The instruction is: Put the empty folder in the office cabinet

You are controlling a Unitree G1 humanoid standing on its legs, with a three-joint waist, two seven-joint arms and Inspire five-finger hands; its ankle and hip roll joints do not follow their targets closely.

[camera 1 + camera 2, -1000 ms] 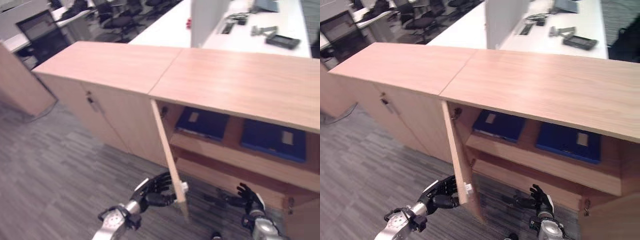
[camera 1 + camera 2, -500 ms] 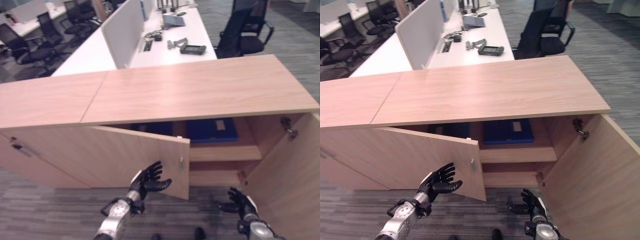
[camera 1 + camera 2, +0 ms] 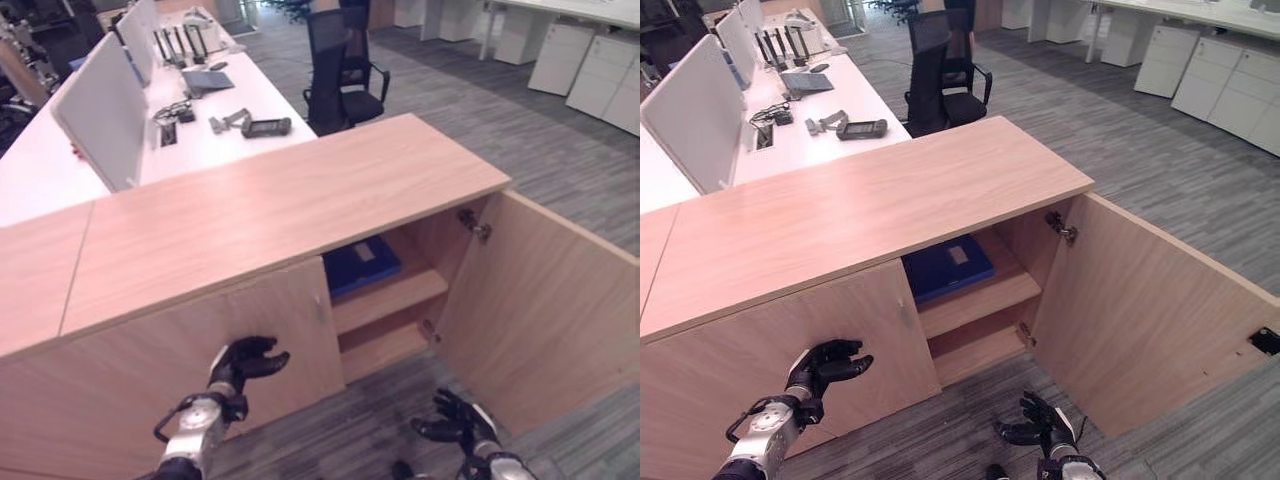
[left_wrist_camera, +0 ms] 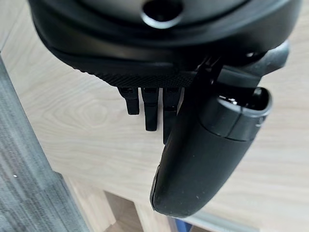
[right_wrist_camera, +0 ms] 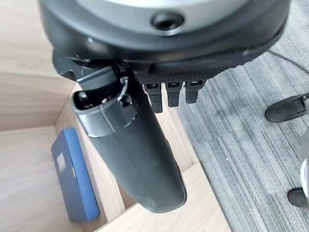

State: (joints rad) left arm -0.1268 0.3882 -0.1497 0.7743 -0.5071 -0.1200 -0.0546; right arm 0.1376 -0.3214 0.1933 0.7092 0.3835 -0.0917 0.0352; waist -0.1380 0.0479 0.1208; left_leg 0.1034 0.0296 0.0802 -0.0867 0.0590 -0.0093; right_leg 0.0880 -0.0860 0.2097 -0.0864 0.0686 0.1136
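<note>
Nearest you, your right hand (image 3: 455, 425) hangs spread and empty. Your left hand (image 3: 243, 362) presses relaxed fingers against the left door (image 3: 770, 345), apparently shutting it. Farther in, the blue folder (image 3: 945, 266) lies on the cabinet (image 3: 870, 190) shelf, beyond the open right door (image 3: 1140, 320).

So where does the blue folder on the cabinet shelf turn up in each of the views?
Left eye view: blue folder on the upper shelf, beside the closed left door.
Right eye view: same shelf, under the cabinet top.
Left wrist view: a blue sliver past the thumb.
Right wrist view: on the shelf.
Shared landmark: the closed left door.
</note>
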